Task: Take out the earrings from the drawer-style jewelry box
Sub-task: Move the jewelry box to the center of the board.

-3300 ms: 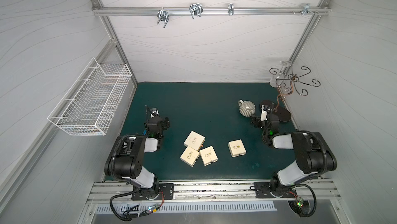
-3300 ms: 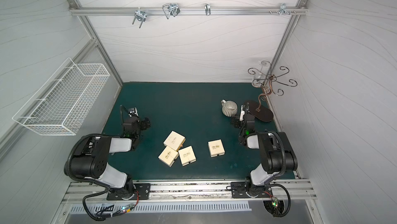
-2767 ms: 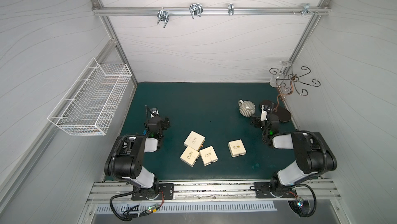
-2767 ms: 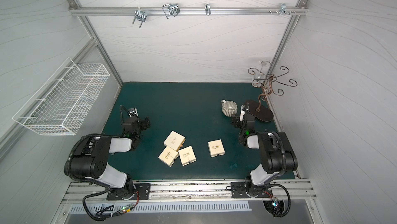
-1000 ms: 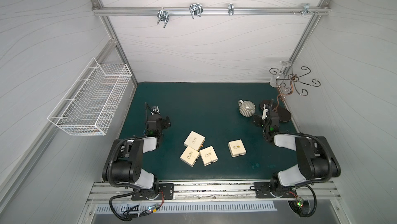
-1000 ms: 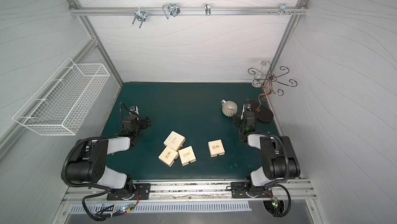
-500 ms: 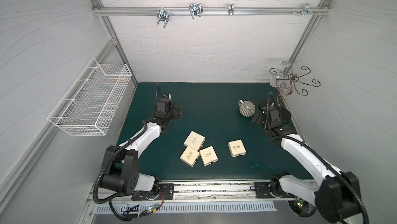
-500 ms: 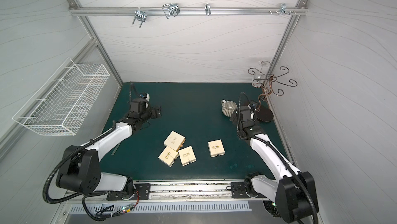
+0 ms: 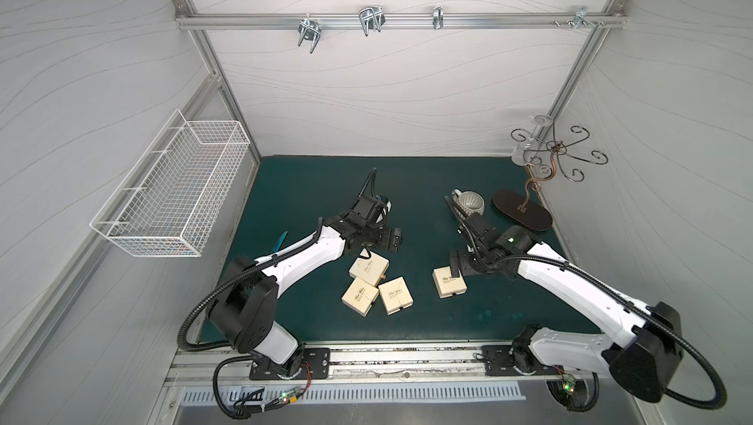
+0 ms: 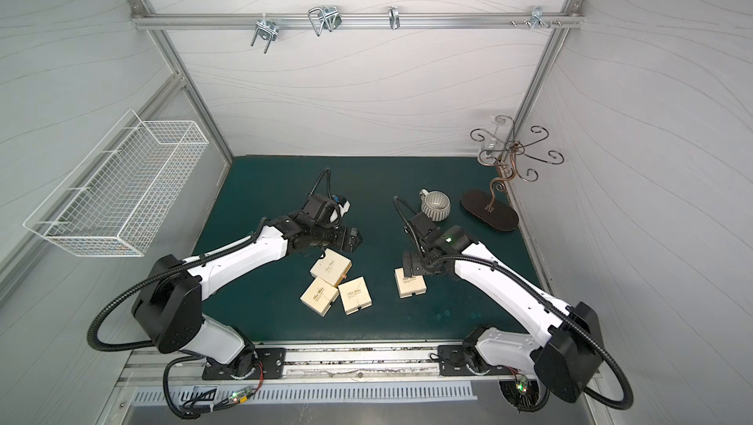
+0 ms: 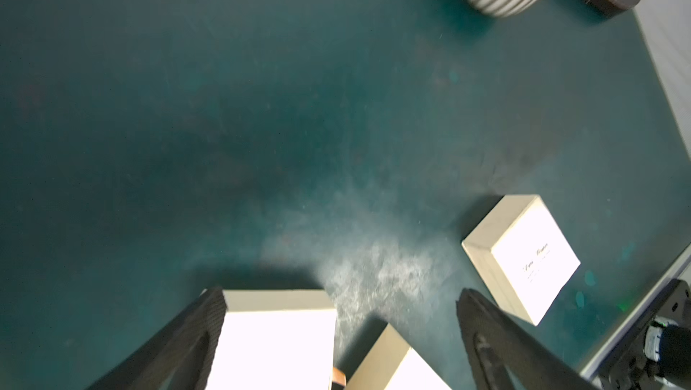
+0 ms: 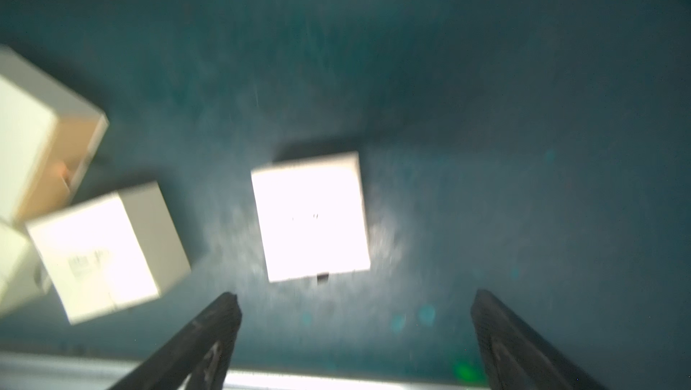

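Where they sat folded back by the front rail a few seconds ago, the arms: both now reach out over the green mat (image 9: 407, 182) toward its middle.
Left gripper (image 9: 393, 237): I see it just past the far edge of the three-box cluster; a moment ago it was further back and to the left. Its wrist view shows the fingers (image 11: 209, 317) spread wide, clamped on nothing, with two boxes below them.
Right gripper (image 10: 409, 264): it has come forward from beside the mug (image 9: 470, 202) to the far corner of the lone box (image 9: 449, 282). The fingers (image 12: 220, 317) stand wide apart and hold nothing, and the box lies just beyond the tips. That view is blurred.
Boxes: four cream ones lie flat, tops up, in the same spots as before. Three are bunched together (image 10: 331, 267) (image 10: 320, 296) (image 10: 354, 294), and the lone box sits apart to their right.
Farthest box of the three: it shows a tan side with a small tab (image 9: 383, 276).
Earrings: I cannot make them out in any view; no box shows its contents.
Mug and dark-based stand (image 9: 521, 215): unmoved, far right of the mat.
Wire basket (image 9: 171, 194): unchanged on the left wall.
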